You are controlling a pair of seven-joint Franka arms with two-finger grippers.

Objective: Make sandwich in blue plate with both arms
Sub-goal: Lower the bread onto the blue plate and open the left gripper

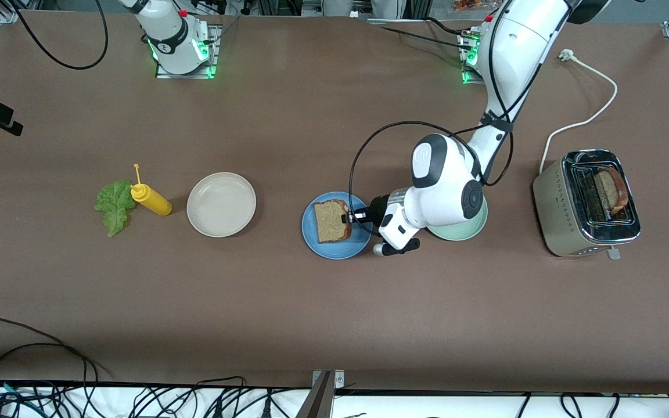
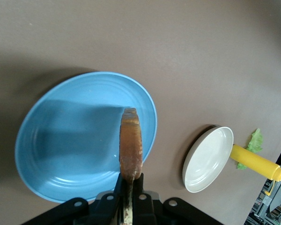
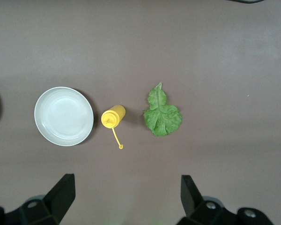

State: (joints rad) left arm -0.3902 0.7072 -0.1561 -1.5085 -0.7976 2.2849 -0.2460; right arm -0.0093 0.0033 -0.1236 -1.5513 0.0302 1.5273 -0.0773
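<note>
a bread slice point(image 1: 332, 221) hangs over the blue plate point(image 1: 311, 235), pinched at its crust by the left gripper point(image 1: 351, 218). just beside the plate, under the left arm, sits a pale green plate point(image 1: 474, 229); a toaster point(image 1: 587, 203) holds another slice. toward the right arm's end lie a cream plate point(image 1: 221, 204), mustard bottle point(image 1: 151, 199) and lettuce leaf point(image 1: 115, 204). the right gripper point(image 3: 126, 197) waits above them, fingers wide.

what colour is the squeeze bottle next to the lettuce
Yellow, cap and nozzle included: the squeeze bottle beside the lettuce leaf shows clearly in the right wrist view.
</note>
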